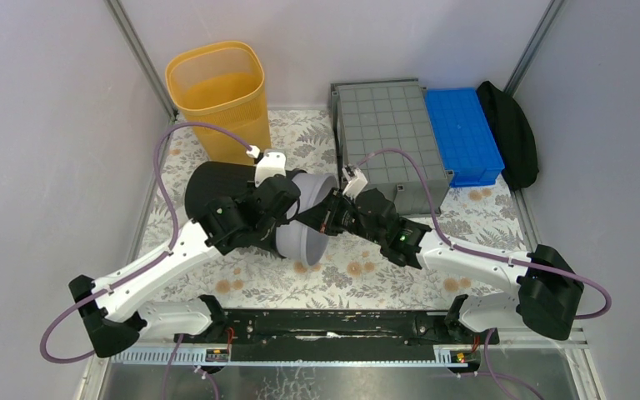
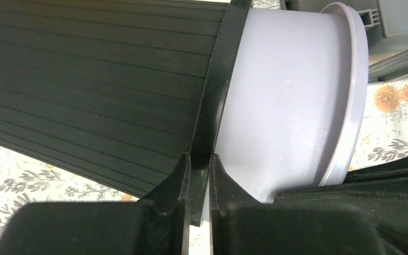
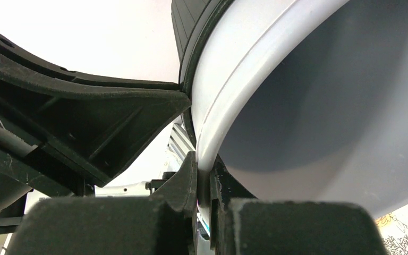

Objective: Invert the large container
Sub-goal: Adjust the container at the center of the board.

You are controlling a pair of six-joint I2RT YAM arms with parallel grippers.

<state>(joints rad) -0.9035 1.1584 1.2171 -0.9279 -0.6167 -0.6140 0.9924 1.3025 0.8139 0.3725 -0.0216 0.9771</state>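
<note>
Two rims pinched, black bin [image 2: 95, 79] by left gripper [image 2: 199, 162], light-grey bucket [image 3: 319, 90] by right gripper [image 3: 204, 167], large container [image 1: 387, 133] grid-up behind.

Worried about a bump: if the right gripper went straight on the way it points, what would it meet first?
The right gripper is shut on the round bucket, at its light-grey rim, so that comes first. Just beyond, the left gripper looks close, though depth is unclear.
</note>
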